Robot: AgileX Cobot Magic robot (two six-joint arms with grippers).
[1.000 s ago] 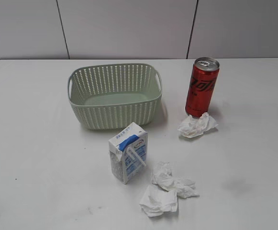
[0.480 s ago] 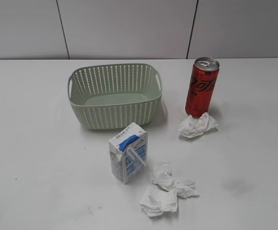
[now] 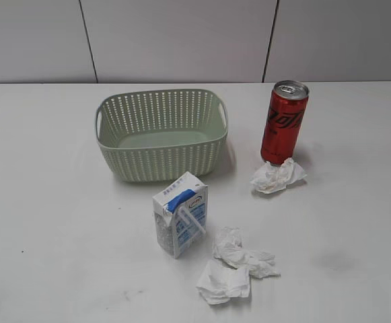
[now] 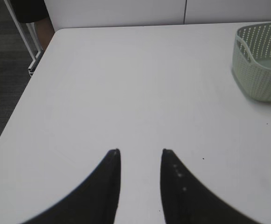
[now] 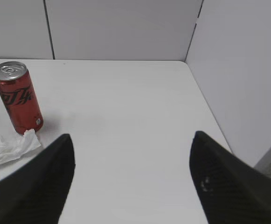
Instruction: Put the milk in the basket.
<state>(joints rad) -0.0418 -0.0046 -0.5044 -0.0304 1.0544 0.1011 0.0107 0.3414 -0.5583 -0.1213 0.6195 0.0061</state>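
Note:
The milk (image 3: 180, 214), a small white carton with a blue band and a white straw, stands upright on the white table just in front of the pale green basket (image 3: 161, 134). The basket is empty; its left end also shows in the left wrist view (image 4: 261, 63). My left gripper (image 4: 140, 151) is open and empty over bare table, far left of the basket. My right gripper (image 5: 133, 135) is wide open and empty over bare table, right of the red can. Neither gripper shows in the exterior view. The milk shows in neither wrist view.
A tall red can (image 3: 285, 122) stands right of the basket, also in the right wrist view (image 5: 17, 97), with crumpled tissue (image 3: 278, 175) at its foot. More crumpled tissue (image 3: 234, 266) lies right of the milk. The table's left edge (image 4: 30, 88) and right edge (image 5: 205, 100) are near.

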